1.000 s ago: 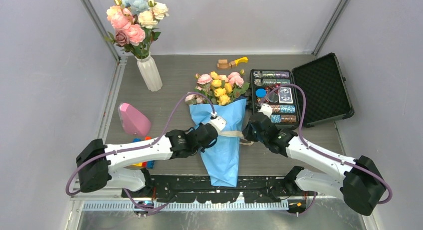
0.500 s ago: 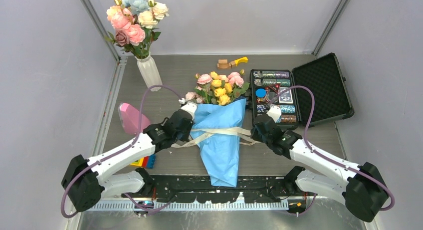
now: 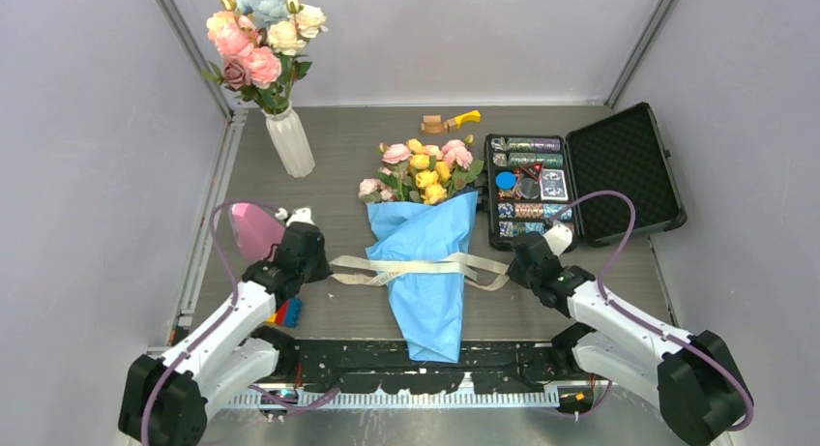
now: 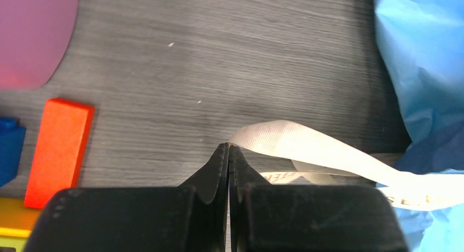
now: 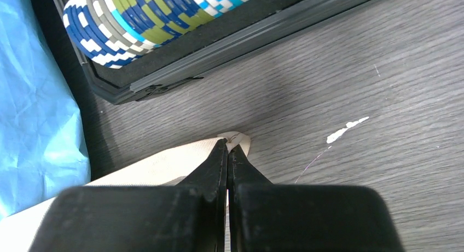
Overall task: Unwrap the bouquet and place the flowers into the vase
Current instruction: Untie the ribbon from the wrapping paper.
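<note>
The wrist views show what the top view cannot. The left gripper (image 4: pixel 228 147) is clenched on one end of the ribbon (image 4: pixel 306 148). The right gripper (image 5: pixel 227 147) is clenched on the other end, whose tip pokes past the fingers. From above, the bouquet (image 3: pixel 423 228) lies mid-tabletop (image 3: pixel 367 156), well apart from the vase (image 3: pixel 293 144), and its stems are hidden inside the wrap (image 3: pixel 432 315). A second ago both grippers sat at the bouquet's middle. Now they are wide apart, with the ribbon stretched loose across the wrap.
</note>
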Controlling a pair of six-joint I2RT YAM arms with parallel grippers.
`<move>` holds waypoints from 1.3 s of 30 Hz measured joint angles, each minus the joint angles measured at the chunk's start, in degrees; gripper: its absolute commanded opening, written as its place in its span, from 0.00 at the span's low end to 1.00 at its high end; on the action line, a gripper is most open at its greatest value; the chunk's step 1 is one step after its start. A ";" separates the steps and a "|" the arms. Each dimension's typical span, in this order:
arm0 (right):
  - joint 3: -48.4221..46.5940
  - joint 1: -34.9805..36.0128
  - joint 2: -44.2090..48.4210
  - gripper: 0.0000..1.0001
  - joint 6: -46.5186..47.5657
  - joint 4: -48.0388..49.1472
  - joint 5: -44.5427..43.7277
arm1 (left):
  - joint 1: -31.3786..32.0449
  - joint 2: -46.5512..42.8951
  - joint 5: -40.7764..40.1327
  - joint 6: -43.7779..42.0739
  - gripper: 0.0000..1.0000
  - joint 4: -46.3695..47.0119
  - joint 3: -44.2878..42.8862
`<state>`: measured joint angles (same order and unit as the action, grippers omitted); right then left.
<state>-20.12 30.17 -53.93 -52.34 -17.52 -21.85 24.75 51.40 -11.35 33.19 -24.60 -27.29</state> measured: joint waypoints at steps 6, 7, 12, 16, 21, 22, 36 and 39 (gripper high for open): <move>1.88 -1.09 2.27 0.05 -2.25 0.85 0.00 | -7.87 -4.44 3.85 3.26 0.00 0.15 4.00; 2.19 -1.16 2.82 0.07 -2.51 0.90 0.02 | -8.55 -4.94 4.31 3.54 0.00 0.20 4.26; 2.84 -1.49 6.14 0.40 -3.37 0.74 0.11 | -10.19 -7.21 6.10 3.96 0.46 -0.70 4.22; 2.82 -1.53 9.25 0.58 -3.26 -0.44 0.28 | -10.25 -9.16 6.40 2.40 0.64 -4.66 1.79; 1.51 -1.53 14.05 0.69 -1.55 -4.76 0.90 | -9.84 -13.00 7.10 0.20 0.66 -7.67 -4.48; 1.01 -1.53 15.26 0.70 -1.03 -5.44 1.38 | -9.44 -13.57 7.56 -0.28 0.67 -7.63 -5.38; -7.89 -1.42 4.66 0.71 10.29 -1.11 20.17 | 26.86 9.81 8.44 -10.45 0.73 3.98 -12.39; -7.89 -0.61 -0.57 0.71 10.86 1.42 23.82 | 32.85 16.28 7.52 -14.69 0.74 7.74 -14.97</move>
<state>-28.01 29.56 -54.50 -41.47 -16.10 1.98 57.60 67.68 -3.84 18.50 -16.86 -42.26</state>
